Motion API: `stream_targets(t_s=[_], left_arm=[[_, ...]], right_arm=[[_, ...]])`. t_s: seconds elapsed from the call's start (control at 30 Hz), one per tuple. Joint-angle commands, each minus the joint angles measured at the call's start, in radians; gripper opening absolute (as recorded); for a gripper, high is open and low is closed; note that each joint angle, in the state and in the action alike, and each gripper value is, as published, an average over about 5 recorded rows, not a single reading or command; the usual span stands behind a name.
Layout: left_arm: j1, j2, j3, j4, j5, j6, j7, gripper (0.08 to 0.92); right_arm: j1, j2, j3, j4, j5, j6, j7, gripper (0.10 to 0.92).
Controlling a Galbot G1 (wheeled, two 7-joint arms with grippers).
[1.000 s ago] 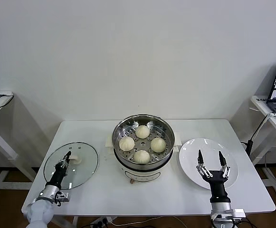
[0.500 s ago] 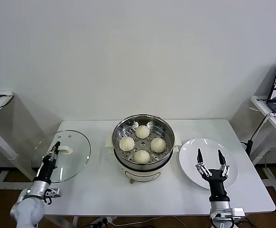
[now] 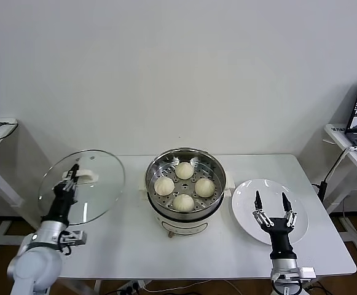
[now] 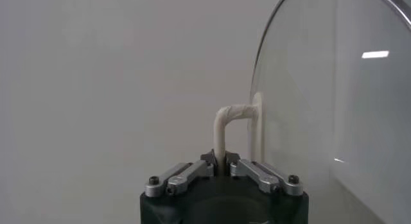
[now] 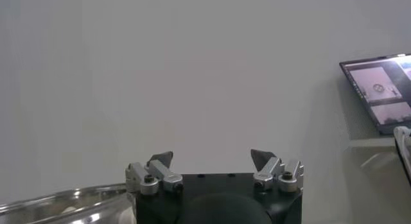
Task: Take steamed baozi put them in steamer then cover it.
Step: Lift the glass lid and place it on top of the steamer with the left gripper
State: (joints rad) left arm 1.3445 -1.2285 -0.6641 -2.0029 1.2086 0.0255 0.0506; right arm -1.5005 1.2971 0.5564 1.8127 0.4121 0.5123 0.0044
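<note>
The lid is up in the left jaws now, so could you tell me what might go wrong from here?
1. The left gripper pinches only the thin handle, with the lid tilted near upright above the left part of the table; it could swing or slip.
2. The lid must come level over the steamer, or its rim may catch the edge.
3. The four baozi sit high on the tray; a low approach could knock them.

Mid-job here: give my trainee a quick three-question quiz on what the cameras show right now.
1. True or false: all four buns sit inside the steamer.
2. The left gripper is shut on: A) the plate B) the lid's handle C) a bun?
3. What lies under the open right gripper?

Key: 1 true. 2 B, it holds the lid tilted in the air by its handle. 3 the white plate.
</note>
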Motion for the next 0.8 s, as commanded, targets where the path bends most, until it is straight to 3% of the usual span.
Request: stream_targets(t_s=[0.03, 0.5, 0.8], left_arm=[[-0.103, 0.084, 0.422, -0.203, 0.010, 0.376, 0.220, 0.187], [-0.384, -0.017, 0.761, -0.057, 0.160, 0.503, 0.264, 0.187], [-0.449, -0.067, 0.849, 0.026, 0.200, 0.527, 0.262, 0.187]], right_arm=[[0.000, 0.008, 0.005, 0.000, -0.005, 0.002, -0.002, 0.823], [-0.021, 0.038, 0.029, -0.004, -0.037, 0.016, -0.002, 0.823], [-0.030, 0.056, 0.027, -0.006, -0.060, 0.021, -0.002, 0.823]])
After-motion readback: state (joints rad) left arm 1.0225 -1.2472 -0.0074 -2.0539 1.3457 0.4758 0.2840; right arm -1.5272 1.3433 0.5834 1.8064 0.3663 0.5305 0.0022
